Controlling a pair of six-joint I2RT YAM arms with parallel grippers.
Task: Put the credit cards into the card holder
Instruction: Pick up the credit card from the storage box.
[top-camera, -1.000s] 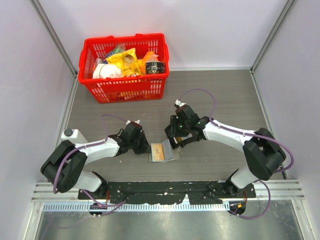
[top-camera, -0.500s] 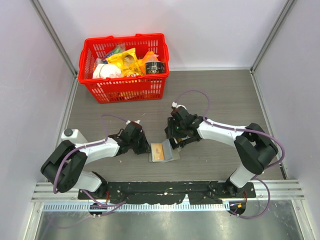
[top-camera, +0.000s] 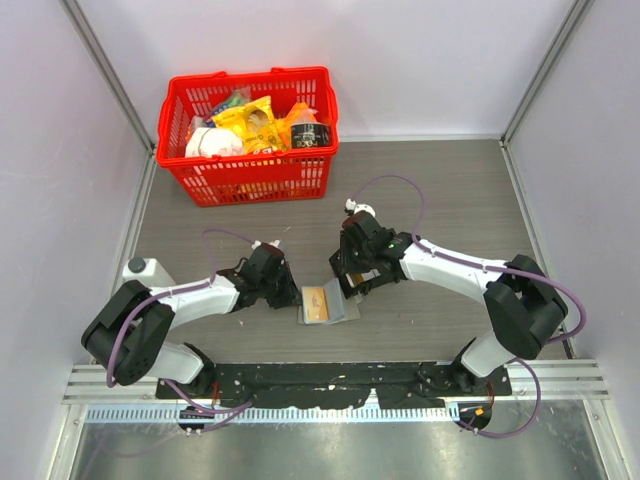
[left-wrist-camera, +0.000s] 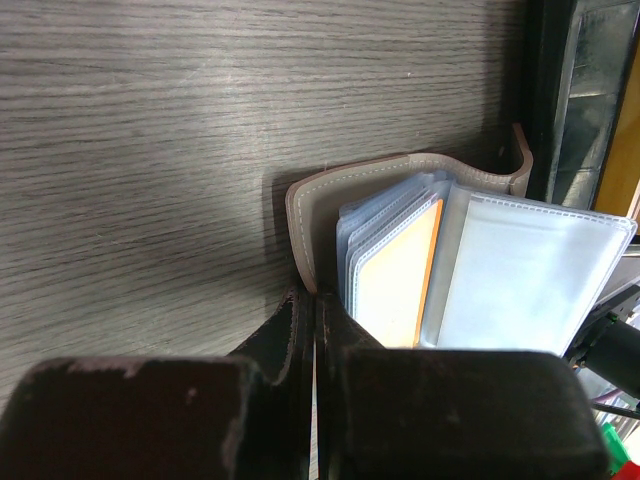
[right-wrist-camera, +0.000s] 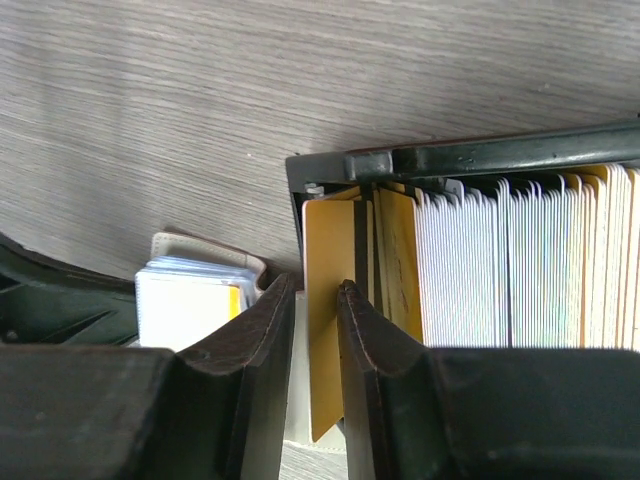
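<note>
The card holder (top-camera: 335, 306) lies open on the table between the arms, showing clear pockets and an orange card (left-wrist-camera: 400, 270). My left gripper (left-wrist-camera: 315, 300) is shut on the edge of its grey-beige cover (left-wrist-camera: 310, 200) and holds it open at the left (top-camera: 290, 294). The credit cards (right-wrist-camera: 500, 260) stand packed on edge in a black tray (right-wrist-camera: 450, 160). My right gripper (right-wrist-camera: 316, 290) reaches in at the tray's left end (top-camera: 352, 283). A yellow card (right-wrist-camera: 330, 330) stands between its jaws. The right finger touches it, while a narrow gap shows at the left finger.
A red basket (top-camera: 250, 175) full of packaged goods stands at the back left. The card holder (right-wrist-camera: 190, 300) lies just left of the tray. A white post (top-camera: 136, 268) stands by the left arm's shoulder.
The right gripper's jaws have narrowed around the yellow card, and its arm shifted slightly. The left gripper and the card holder have not moved.
</note>
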